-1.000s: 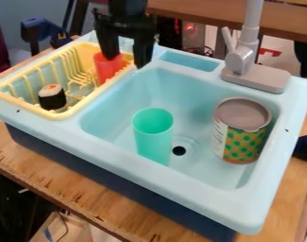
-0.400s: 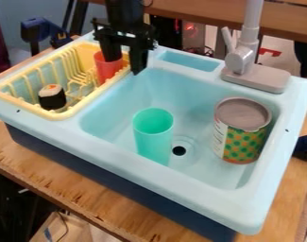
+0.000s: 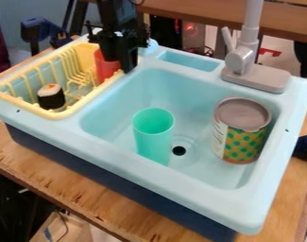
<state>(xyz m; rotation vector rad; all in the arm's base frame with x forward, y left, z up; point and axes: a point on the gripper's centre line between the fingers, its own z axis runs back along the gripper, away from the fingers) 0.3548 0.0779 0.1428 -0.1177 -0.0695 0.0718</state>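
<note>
The black gripper [image 3: 119,62] hangs at the upper left, over the right edge of the yellow dish rack [image 3: 80,110]. It is shut on the wall of a red cup [image 3: 106,69], which stands upright in the back right corner of the rack. One finger is inside the cup and partly hidden by it; the other is outside, on the right. A sushi piece [image 3: 51,97] with a black band lies in the front left of the rack. In the light blue basin [image 3: 111,113] stand a green cup [image 3: 153,137] and a can [image 3: 240,134].
A grey faucet [image 3: 243,56] rises from the back right of the sink, high beside the basin. A shallow recess [image 3: 190,61] lies between the rack and the faucet. The sink's raised rim [image 3: 181,172] runs around the basin, on a wooden table [image 3: 86,203].
The gripper has come down at the red cup, and its right finger has moved left against the cup, so it went from open to shut. The other objects have kept their places.
</note>
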